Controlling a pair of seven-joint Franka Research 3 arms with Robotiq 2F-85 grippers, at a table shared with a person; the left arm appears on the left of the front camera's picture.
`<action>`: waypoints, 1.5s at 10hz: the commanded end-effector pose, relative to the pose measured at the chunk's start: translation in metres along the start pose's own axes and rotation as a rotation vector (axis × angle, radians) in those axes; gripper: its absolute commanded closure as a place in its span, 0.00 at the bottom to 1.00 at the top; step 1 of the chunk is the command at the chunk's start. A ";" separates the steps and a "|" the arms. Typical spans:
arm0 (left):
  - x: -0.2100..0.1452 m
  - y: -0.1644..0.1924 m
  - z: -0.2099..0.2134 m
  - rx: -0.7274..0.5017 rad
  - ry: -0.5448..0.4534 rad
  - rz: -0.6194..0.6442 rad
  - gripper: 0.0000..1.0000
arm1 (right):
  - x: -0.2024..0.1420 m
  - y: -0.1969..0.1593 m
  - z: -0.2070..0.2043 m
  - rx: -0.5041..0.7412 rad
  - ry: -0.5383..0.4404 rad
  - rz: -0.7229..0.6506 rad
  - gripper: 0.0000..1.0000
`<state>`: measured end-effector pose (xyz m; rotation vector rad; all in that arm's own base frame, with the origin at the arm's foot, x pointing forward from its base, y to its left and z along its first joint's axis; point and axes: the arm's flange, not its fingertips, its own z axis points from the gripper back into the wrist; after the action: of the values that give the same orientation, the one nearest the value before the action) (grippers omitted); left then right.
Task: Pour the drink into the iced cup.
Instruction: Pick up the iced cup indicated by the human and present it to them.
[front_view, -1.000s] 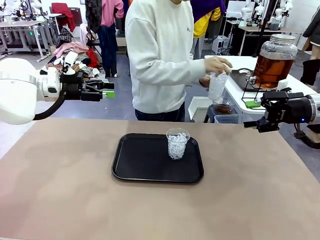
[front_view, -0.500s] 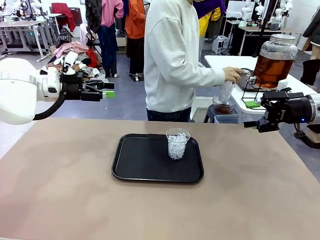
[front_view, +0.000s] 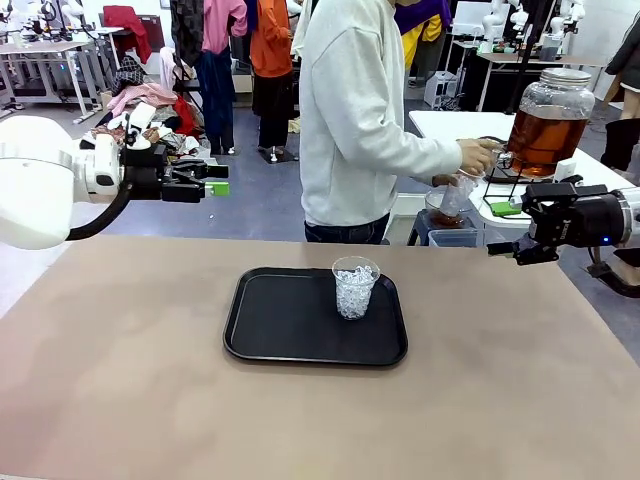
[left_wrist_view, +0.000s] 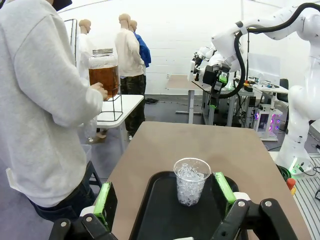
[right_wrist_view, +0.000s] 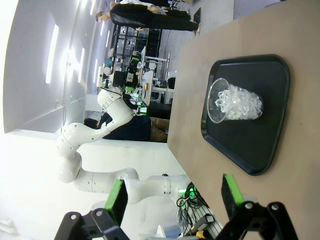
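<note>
The iced cup (front_view: 355, 287), clear plastic and full of ice, stands upright on a black tray (front_view: 290, 330) at mid-table. The drink (front_view: 545, 135) is amber liquid in a big glass jar on a side table at the far right. A person's hand (front_view: 478, 155) holds a clear cup (front_view: 458, 192) at the jar's tap. My left gripper (front_view: 218, 178) hangs open, high at the left, empty. My right gripper (front_view: 500, 230) is open at the right, empty. In the left wrist view the iced cup (left_wrist_view: 191, 181) lies beyond the open gripper (left_wrist_view: 165, 197). The right wrist view shows the iced cup (right_wrist_view: 235, 102) far ahead of its gripper (right_wrist_view: 175, 197).
The person (front_view: 365, 110) stands at the table's far edge, turned toward the white side table (front_view: 470, 130). A bin (front_view: 452, 237) sits below that table's tap side. The brown tabletop (front_view: 150, 380) spreads wide around the tray. Clothes racks and other benches stand far behind.
The person has turned and stepped right, lowering the clear cup from chest height to the jar's tap. Both arms and the iced cup have stayed put.
</note>
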<state>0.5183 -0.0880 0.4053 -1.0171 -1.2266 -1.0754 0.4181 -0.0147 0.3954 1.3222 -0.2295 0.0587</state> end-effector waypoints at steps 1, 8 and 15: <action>0.001 0.001 -0.001 0.012 -0.008 0.000 0.00 | -0.001 0.002 0.001 -0.002 -0.006 0.001 0.00; 0.001 0.001 -0.001 0.012 -0.008 0.000 0.00 | -0.001 0.002 0.001 -0.002 -0.006 0.001 0.00; 0.001 0.001 -0.001 0.012 -0.008 0.000 0.00 | -0.001 0.002 0.001 -0.002 -0.006 0.001 0.00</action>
<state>0.5183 -0.0880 0.4053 -1.0170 -1.2266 -1.0754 0.4181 -0.0147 0.3954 1.3222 -0.2295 0.0587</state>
